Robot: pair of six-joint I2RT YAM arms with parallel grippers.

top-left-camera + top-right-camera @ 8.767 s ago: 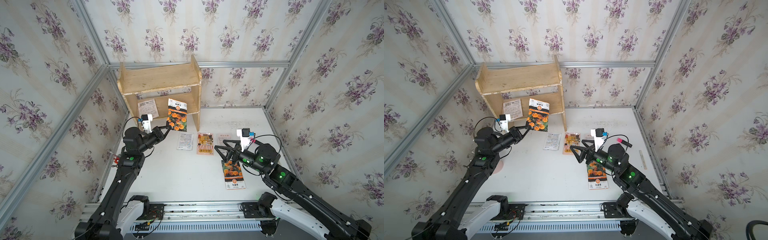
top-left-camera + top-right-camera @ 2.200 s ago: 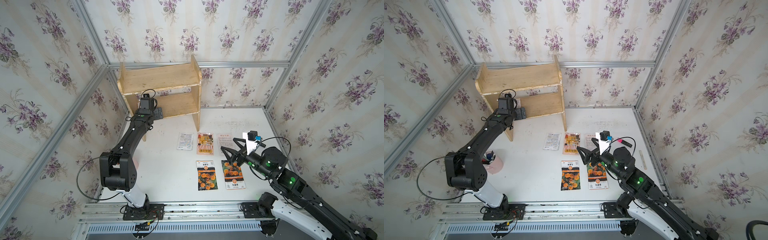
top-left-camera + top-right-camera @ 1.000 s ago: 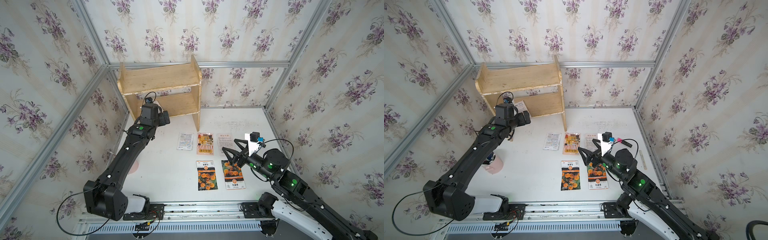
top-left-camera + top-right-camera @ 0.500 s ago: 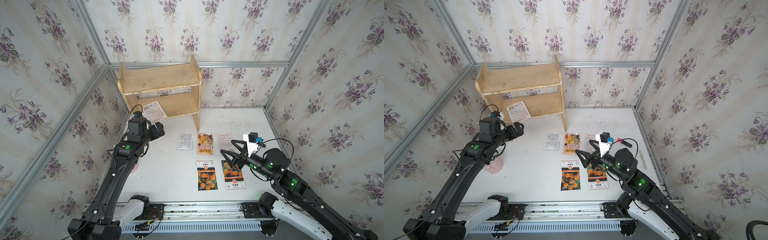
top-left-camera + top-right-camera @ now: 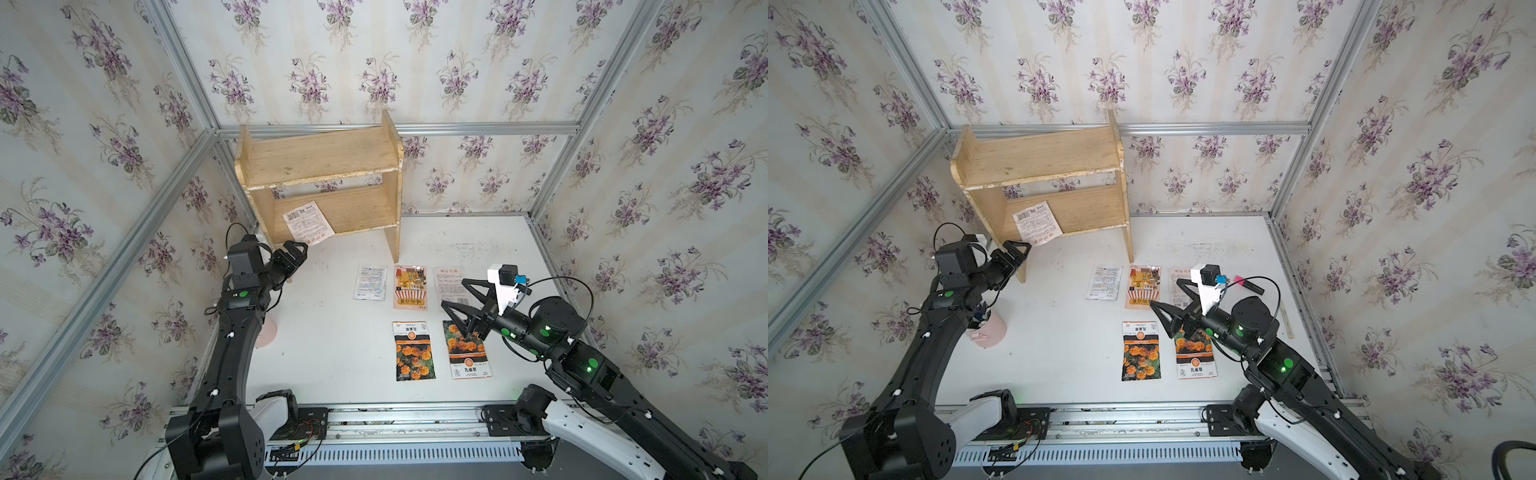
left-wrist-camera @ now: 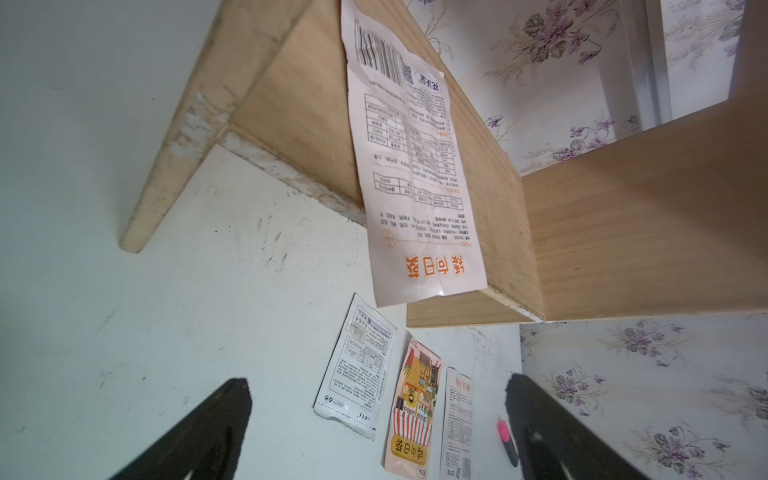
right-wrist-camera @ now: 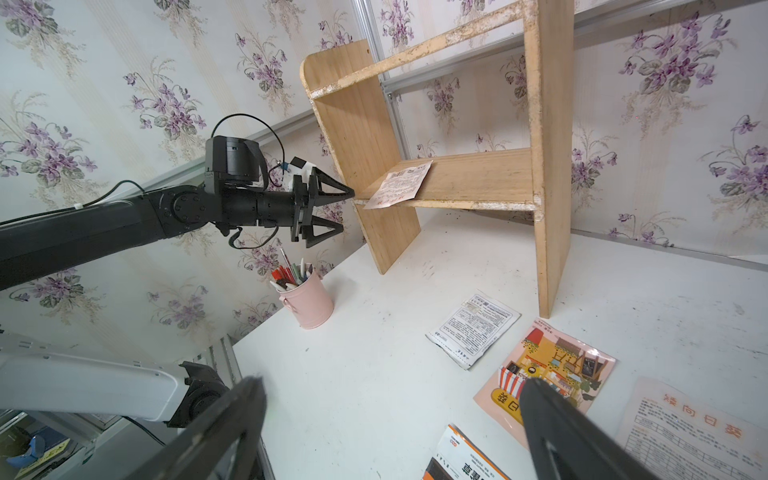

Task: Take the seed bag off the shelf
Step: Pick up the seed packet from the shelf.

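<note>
In both top views, the small shelf of pale bare wood with two boards [image 5: 324, 156] [image 5: 1038, 156] stands at the 11 o'clock corner of the white table [image 5: 332, 345]. The flat white seed bag with tiny black print and orange letters [image 5: 308, 222] [image 5: 1036, 224] lies on the lower board, near its 9 o'clock end. One corner sticks out past the front edge. The left gripper [image 5: 296, 255] [image 5: 1017, 249] is just beside that corner, at about 7 o'clock from it. Its jaws are wide and hold nothing. The right gripper [image 5: 453, 291] hangs wide and empty at the table's 4 o'clock side, well apart from the shelf.

In the left wrist view, the seed bag [image 6: 411, 166] is ahead of the black fingers [image 6: 216, 428], not yet between them. I think the best way is one finger over the corner that sticks out and one under it. Then squeeze and pull straight out.

In the right wrist view, the left gripper [image 7: 347, 210] is level with the lower board, which looks like the right height. I cannot tell if it touches the seed bag [image 7: 399, 185].
</note>
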